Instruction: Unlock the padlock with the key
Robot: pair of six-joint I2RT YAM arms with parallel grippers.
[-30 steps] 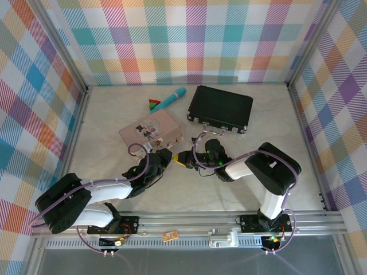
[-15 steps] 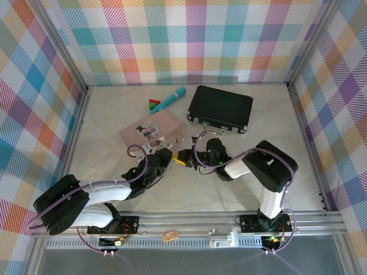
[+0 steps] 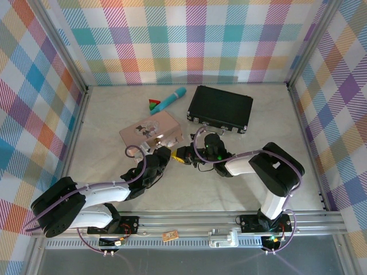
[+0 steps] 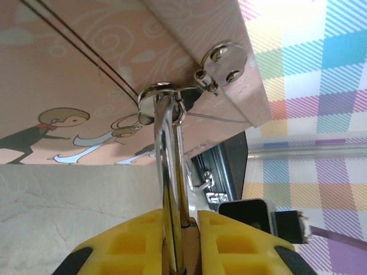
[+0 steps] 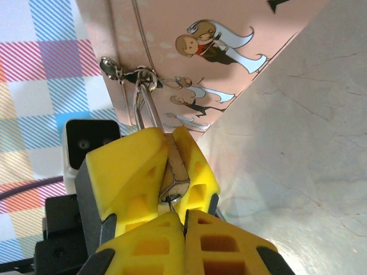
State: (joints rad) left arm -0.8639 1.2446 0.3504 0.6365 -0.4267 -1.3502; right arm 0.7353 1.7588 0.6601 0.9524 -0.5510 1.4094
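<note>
Item 1, padlock (image 5: 175, 168): small brass body with a silver shackle (image 4: 168, 172). It is hanging off the front edge of the pink tin (image 3: 150, 130), its shackle passing through the ring of the tin's hasp (image 4: 221, 60), between the two arms near the middle of the bench (image 3: 103, 114).

Item 2, left claw (image 4: 175, 223): its yellow fingers are pressing in on the padlock from both sides, the shackle rising straight out between them.

Item 3, right claw (image 5: 183, 220): it is facing the left claw tip to tip, its fingers closing together on the key (image 5: 171, 198). The key is showing as a thin greyish sliver at the padlock's lower end; how far it is sitting in the lock cannot be told.

Item 4, black case (image 3: 221, 107): it is lying flat toward the back right, apart from the tin.

Item 5, teal pen-shaped stick (image 3: 169, 98): it is lying behind the tin, beside a small red and green piece (image 3: 153, 104).
</note>
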